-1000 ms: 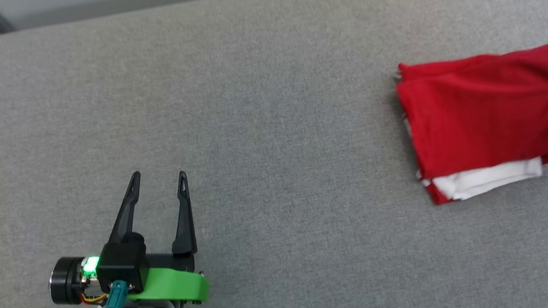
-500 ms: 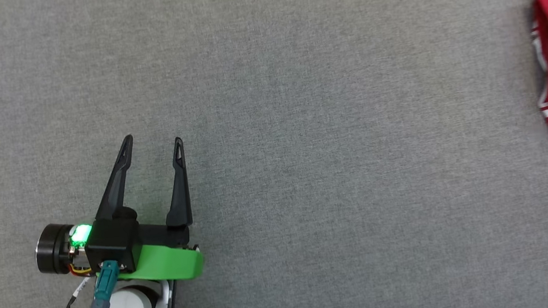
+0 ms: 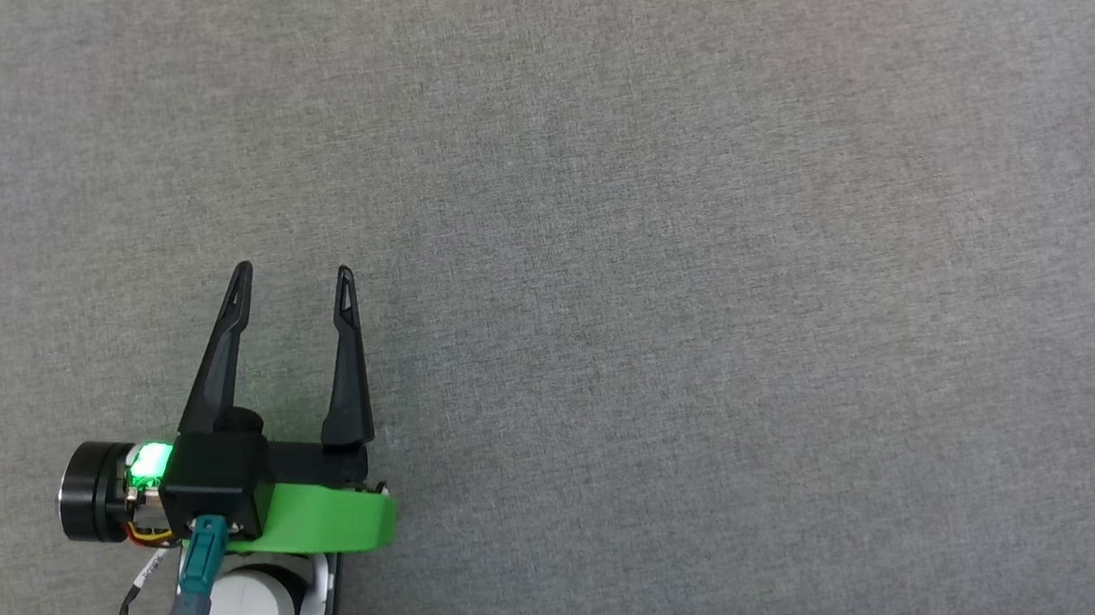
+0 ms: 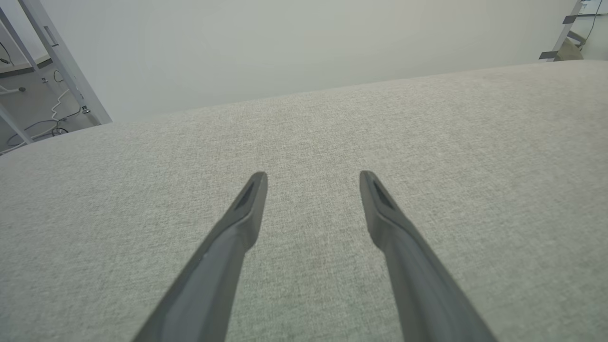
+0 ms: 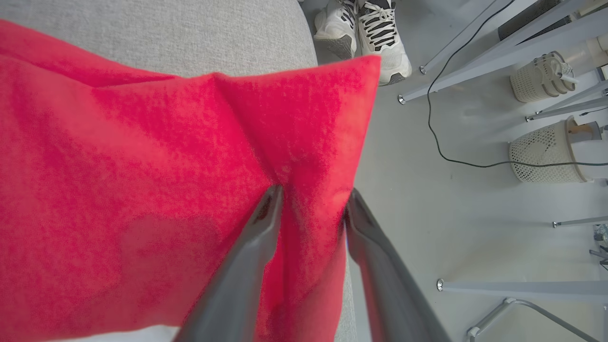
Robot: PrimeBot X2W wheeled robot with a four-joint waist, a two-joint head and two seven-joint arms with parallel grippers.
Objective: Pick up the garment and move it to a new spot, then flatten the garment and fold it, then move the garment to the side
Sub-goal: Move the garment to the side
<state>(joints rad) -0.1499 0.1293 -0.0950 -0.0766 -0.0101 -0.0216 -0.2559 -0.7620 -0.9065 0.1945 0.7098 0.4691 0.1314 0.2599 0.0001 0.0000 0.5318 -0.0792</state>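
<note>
The red garment (image 5: 142, 166) lies at the right edge of the gray counter (image 3: 656, 287), a fold between the parted fingers of the right hand (image 5: 314, 190). The left hand (image 3: 293, 269) hovers wide open, well apart.

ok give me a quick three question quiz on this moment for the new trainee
1. True or false: the left gripper is holding the garment.
2. In the right wrist view, what lies between the fingers of the right gripper? A: red cloth of the garment. B: a cup. C: nothing.
3. Fill in: on the floor past the edge of the grey surface, the right wrist view shows a person's ____.

Key
1. False: its fingers are spread over bare grey surface.
2. A.
3. shoes.
</note>
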